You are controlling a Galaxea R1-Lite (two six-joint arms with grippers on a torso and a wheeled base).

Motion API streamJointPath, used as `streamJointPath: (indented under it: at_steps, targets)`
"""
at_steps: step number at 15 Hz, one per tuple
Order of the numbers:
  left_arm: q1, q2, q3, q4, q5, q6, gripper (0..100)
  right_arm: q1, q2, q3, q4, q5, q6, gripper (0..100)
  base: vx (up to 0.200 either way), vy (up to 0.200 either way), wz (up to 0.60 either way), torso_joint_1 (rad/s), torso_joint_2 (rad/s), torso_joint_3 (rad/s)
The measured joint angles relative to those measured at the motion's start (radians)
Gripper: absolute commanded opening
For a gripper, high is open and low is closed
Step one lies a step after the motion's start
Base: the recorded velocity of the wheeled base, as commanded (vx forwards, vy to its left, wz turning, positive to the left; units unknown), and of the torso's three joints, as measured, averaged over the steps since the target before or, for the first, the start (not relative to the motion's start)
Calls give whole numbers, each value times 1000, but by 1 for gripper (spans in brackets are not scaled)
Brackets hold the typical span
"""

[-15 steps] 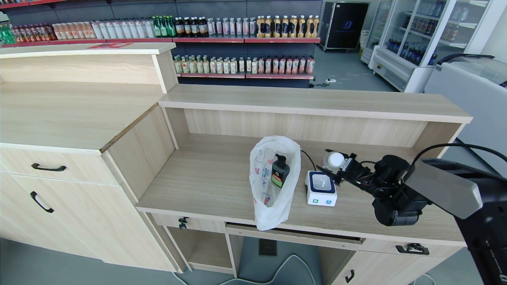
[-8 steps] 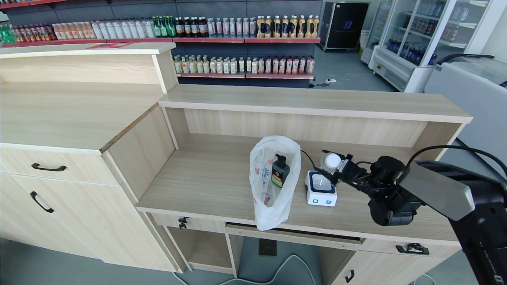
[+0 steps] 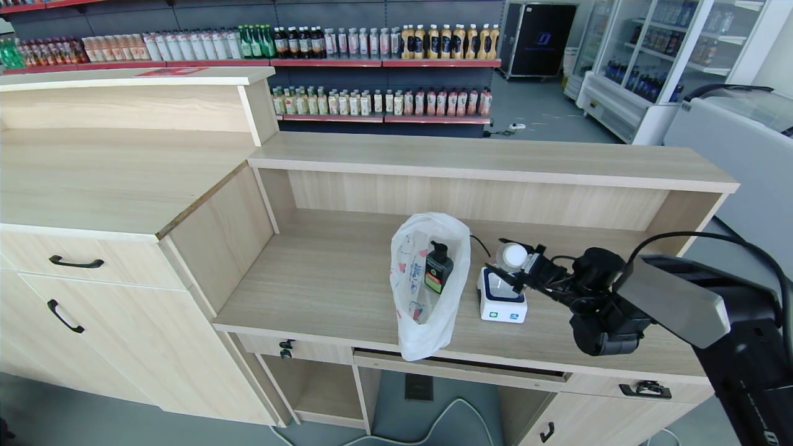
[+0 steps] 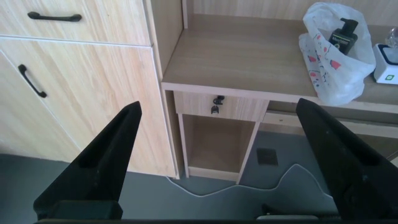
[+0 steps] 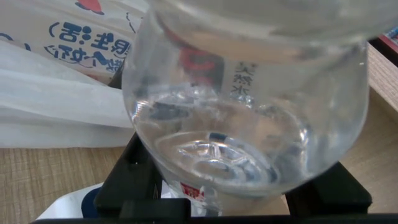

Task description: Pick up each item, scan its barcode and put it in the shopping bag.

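The right tool [image 3: 509,264] pinches the water bottle [image 3: 514,253] just above the scanner [image 3: 499,305]. I would turn its barcode squarely toward the scanner window, keeping the grip firm.

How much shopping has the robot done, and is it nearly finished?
Done: the black pump bottle sits in the shopping bag. In hand: the right gripper holds a clear water bottle at the scanner. Left: getting it scanned and putting it into the bag.
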State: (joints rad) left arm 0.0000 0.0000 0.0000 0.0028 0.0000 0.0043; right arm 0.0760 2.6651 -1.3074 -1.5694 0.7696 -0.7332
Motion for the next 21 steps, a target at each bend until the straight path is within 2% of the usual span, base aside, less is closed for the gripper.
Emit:
streamJointPath:
  at_steps: [15, 18, 21]
  targets:
    - [0, 0, 0, 0, 0, -1, 100, 8, 0, -22, 0, -1, 18, 0, 0, 0, 0, 0, 0, 0]
    - [0, 0, 0, 0, 0, 0, 100, -21, -54, -5, 0, -1, 94, 0, 0, 0, 0, 0, 0, 0]
    - [0, 0, 0, 0, 0, 0, 100, -86, -179, 117, 0, -5, 203, 0, 0, 0, 0, 0, 0, 0]
